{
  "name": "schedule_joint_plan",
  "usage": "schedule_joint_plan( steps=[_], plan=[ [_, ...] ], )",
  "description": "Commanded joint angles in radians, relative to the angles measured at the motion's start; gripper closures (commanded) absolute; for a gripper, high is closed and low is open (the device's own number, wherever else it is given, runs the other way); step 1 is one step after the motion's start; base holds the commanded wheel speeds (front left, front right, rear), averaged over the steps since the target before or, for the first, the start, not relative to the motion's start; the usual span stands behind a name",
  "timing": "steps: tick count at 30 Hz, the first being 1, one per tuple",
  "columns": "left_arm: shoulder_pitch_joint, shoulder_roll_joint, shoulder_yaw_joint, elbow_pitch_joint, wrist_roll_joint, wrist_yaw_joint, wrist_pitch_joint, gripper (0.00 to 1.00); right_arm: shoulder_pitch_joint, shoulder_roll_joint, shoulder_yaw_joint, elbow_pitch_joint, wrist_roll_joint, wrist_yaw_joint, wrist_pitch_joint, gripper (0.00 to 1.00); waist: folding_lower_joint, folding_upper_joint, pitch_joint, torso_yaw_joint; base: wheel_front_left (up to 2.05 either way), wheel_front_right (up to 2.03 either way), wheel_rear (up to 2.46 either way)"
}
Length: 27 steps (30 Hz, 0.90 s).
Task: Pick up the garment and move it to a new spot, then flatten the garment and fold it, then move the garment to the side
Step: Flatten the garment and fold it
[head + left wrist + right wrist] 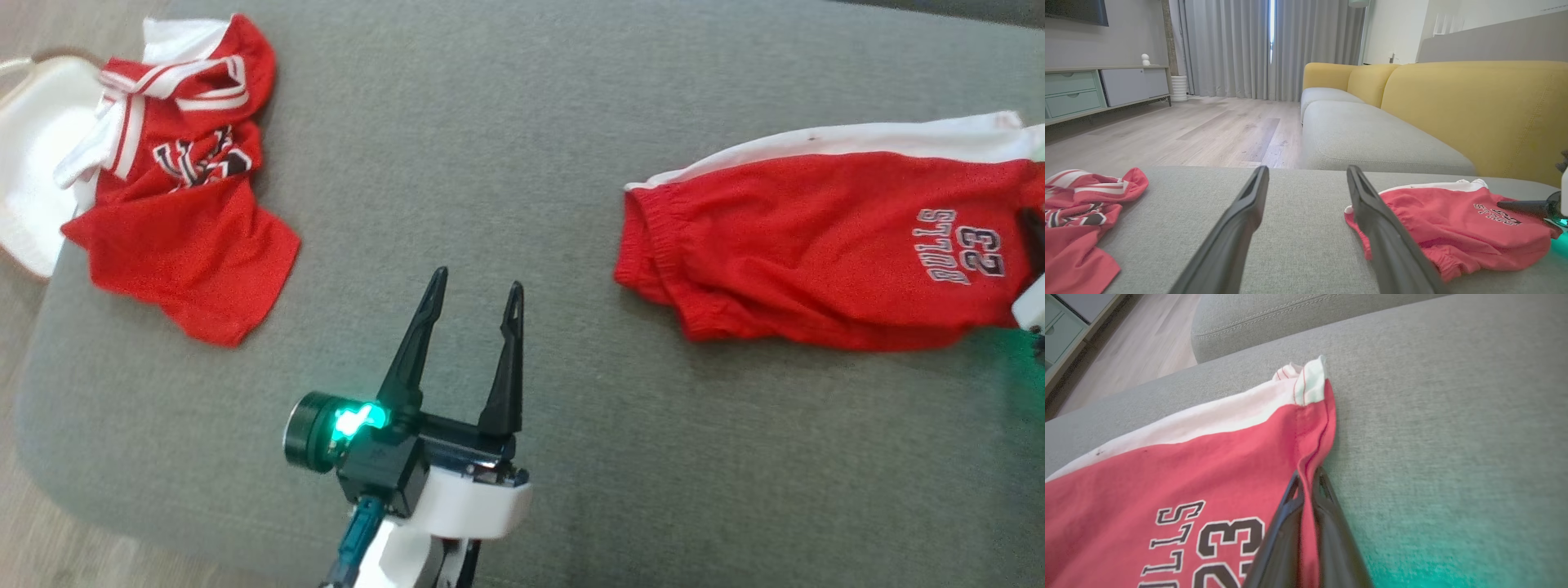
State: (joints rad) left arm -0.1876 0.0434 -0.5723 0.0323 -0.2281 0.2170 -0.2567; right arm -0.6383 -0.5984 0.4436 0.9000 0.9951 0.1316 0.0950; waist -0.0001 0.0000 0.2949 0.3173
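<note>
Pinching right gripper (pixel 1308 477): jaws are clamping the hem of the red shorts (pixel 816 245), lying at the frame's right on the grey cushion (pixel 490 122).
Left gripper (pixel 478 298): jaws are gaping wide, holding nothing, lower centre.
Red jersey (pixel 188 204): lying crumpled upper left, well apart.

My left gripper (pixel 478 282) hovers with fingers spread wide, pointing forward. My right gripper (pixel 1308 475) pinches tight on an edge of the red shorts (pixel 1208 465).
</note>
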Motion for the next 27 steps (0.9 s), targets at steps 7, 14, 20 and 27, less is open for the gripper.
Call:
schedule_joint_plan(
  steps=[7, 14, 20, 27],
  plan=[
    [0.014, 0.007, 0.075, -0.022, 0.058, -0.021, -0.005, 0.0, 0.031, -0.03, 0.03, -0.033, 0.022, -0.001, -0.06, 1.0, 0.0001, 0.0, -0.06, -0.108, 0.0, 0.0, 0.0],
    [0.034, 0.007, 0.1, -0.009, 0.07, -0.054, -0.005, 0.0, 0.078, -0.107, 0.029, -0.019, 0.045, -0.001, -0.084, 1.0, 0.0001, 0.0, -0.095, -0.226, 0.0, 0.0, 0.0],
    [0.029, 0.007, 0.097, 0.006, 0.08, -0.071, -0.005, 0.0, 0.05, -0.132, 0.021, -0.04, 0.03, -0.001, -0.122, 1.0, 0.0001, 0.0, -0.09, -0.29, 0.0, 0.0, 0.0],
    [0.025, 0.007, 0.098, 0.027, 0.083, -0.079, -0.005, 0.0, 0.001, -0.103, 0.058, -0.184, -0.01, -0.001, -0.169, 1.0, 0.0001, 0.0, -0.106, -0.318, 0.0, 0.0, 0.0]
  ],
)
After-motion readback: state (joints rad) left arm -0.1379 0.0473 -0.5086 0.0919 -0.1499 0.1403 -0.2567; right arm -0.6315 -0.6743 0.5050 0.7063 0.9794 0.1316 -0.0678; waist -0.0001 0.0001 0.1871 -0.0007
